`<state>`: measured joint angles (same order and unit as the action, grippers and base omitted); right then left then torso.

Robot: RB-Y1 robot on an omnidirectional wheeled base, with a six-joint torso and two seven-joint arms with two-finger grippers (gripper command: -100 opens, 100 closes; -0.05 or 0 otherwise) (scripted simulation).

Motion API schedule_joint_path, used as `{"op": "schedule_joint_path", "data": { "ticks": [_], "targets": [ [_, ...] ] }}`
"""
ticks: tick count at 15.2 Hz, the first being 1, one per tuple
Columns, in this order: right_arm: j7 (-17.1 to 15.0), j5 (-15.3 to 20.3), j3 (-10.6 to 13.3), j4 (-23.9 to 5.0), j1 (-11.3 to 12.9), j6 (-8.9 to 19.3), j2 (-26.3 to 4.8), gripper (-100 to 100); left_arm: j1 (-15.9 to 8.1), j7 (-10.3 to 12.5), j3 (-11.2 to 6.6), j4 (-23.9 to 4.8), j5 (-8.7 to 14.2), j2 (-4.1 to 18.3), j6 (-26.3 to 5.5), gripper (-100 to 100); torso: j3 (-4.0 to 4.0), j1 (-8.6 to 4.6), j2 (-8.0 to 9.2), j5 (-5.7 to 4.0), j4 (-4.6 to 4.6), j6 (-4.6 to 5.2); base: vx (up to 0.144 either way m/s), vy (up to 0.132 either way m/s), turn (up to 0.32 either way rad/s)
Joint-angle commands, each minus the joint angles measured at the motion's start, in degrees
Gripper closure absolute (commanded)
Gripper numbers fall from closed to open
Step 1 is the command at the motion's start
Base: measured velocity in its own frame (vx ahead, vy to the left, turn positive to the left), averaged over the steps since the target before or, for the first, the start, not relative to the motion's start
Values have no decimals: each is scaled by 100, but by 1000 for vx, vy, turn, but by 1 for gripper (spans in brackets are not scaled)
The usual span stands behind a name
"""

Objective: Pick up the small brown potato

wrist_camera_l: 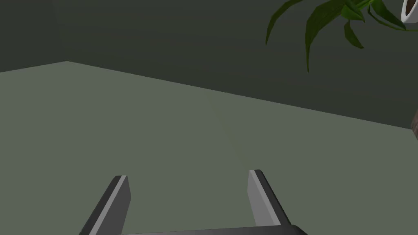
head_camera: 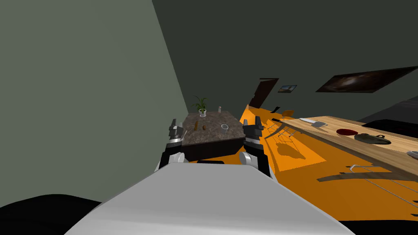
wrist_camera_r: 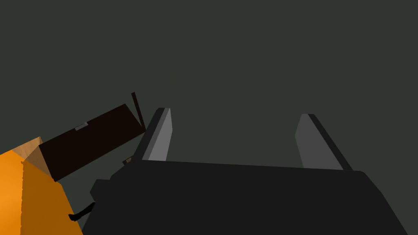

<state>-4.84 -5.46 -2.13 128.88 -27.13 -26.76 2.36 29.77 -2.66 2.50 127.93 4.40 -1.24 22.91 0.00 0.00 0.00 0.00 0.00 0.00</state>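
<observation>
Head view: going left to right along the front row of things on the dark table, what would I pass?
Slim brown stick-like item → small brown potato → clear cup.

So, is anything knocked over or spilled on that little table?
Nothing stands out. The potato rests on the table, and the cup and plant stand upright. The slant is only the camera's.

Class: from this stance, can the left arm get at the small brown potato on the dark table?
Probably, but only after a turn. The left gripper, open, is at the near edge of the table but faces the wall. The potato lies mid-table with nothing between.
</observation>
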Motion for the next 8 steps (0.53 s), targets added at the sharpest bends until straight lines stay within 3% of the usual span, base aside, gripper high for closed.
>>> {"op": "schedule_joint_path", "data": {
  "ticks": [1, 3, 4, 8],
  "targets": [
    [0, 0, 0, 0, 0, 0, 0, 0, -170, 78, -48, -112, -40, 181, -76, -100, 0, 0, 0, 0, 0, 0, -17, -34, 40],
    [0, 0, 1, 0, 0, 0, 1, 0, -420, 192, -118, -283, -96, 366, -192, -100, 4, -25, 8, -4, 1, 0, -47, -107, 88],
    [0, 0, 1, 0, 0, 0, 1, 0, -420, 192, -118, -283, -96, 366, -192, -100, 8, -39, 14, -7, 3, 0, -56, -112, 74],
    [0, 0, 1, 0, 1, 0, 1, 0, -956, 443, -276, -673, -212, 622, -453, -100, 10, -48, 18, -11, 4, 1, -52, -114, 73]
  ]
}}
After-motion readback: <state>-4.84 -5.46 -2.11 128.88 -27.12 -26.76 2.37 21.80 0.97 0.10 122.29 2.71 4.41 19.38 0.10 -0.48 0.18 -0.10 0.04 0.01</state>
